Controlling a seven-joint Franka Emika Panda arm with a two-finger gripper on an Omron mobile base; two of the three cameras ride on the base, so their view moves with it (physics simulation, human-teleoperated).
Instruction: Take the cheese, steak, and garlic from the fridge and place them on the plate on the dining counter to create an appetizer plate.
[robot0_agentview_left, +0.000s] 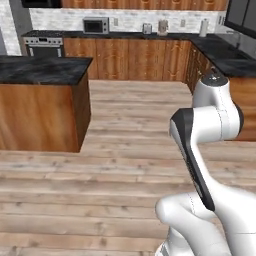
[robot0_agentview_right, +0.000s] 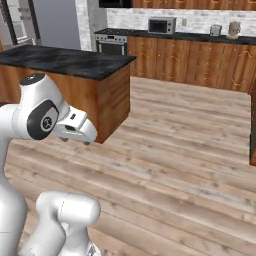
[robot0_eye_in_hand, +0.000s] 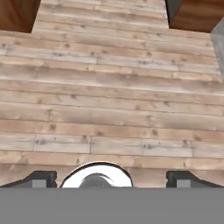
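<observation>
My gripper (robot0_eye_in_hand: 113, 179) is open and holds nothing. Its two dark fingertips (robot0_eye_in_hand: 41, 178) stand far apart over bare wooden floor. From the right base camera the hand (robot0_agentview_right: 75, 131) hangs folded in close to the arm and points down at the floor. The cheese, steak, garlic, plate and dining counter are out of view. A tall grey unit (robot0_agentview_right: 56, 22) stands at the back left beside the stove; I cannot tell whether it is the fridge.
A dark-topped island (robot0_agentview_left: 42, 70) with wood sides stands ahead on the left. Wood cabinets under a black counter (robot0_agentview_left: 150, 36) line the back wall, with a microwave (robot0_agentview_left: 96, 25) and stove (robot0_agentview_left: 44, 46). Another counter (robot0_agentview_left: 225, 57) runs along the right. Wood floor (robot0_agentview_left: 125, 150) lies between.
</observation>
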